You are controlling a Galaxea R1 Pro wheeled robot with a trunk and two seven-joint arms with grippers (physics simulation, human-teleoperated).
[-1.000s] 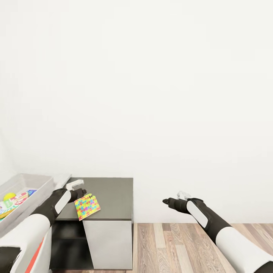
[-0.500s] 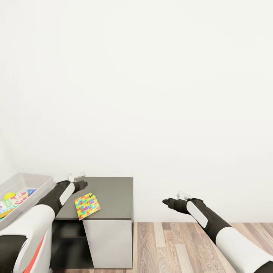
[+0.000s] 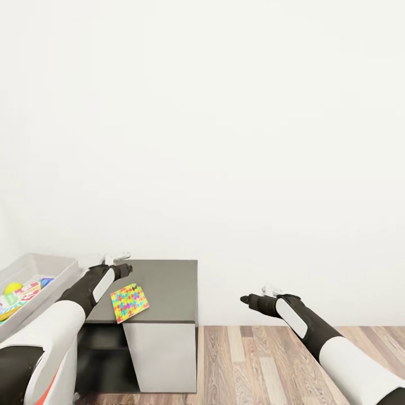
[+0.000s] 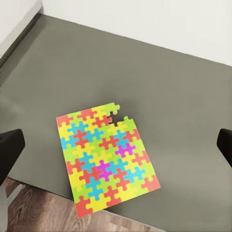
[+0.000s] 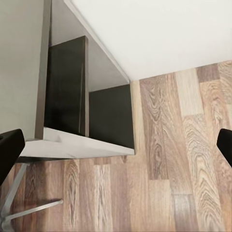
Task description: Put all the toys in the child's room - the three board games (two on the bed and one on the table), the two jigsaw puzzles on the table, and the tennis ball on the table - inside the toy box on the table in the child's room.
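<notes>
White wall fills most of the head view, with a wood-plank floor [image 3: 253, 360] along the bottom right. One dark grey counter [image 3: 163, 287] stands low at the left against the wall. One jigsaw puzzle [image 3: 129, 302] lies flat near its front edge, overhanging slightly. The left claw [image 3: 121, 264] hovers just beyond the puzzle, apart from it; its spread cannot be judged here. One toy box [image 3: 53, 270] sits at the far left, holding one tennis ball [image 3: 12, 289] and at least one colourful flat box [image 3: 22, 295]. The right claw [image 3: 247, 299] hangs over the floor, holding nothing.

Left wrist view: one jigsaw puzzle [image 4: 106, 157] lies on the dark counter [image 4: 169, 96], one piece missing at its far edge. Both fingertips [image 4: 9, 150] stand wide apart, clear of the puzzle.

Right wrist view: fingertips [image 5: 9, 145] wide apart above the floor [image 5: 183, 154] and the counter's side [image 5: 67, 87].
</notes>
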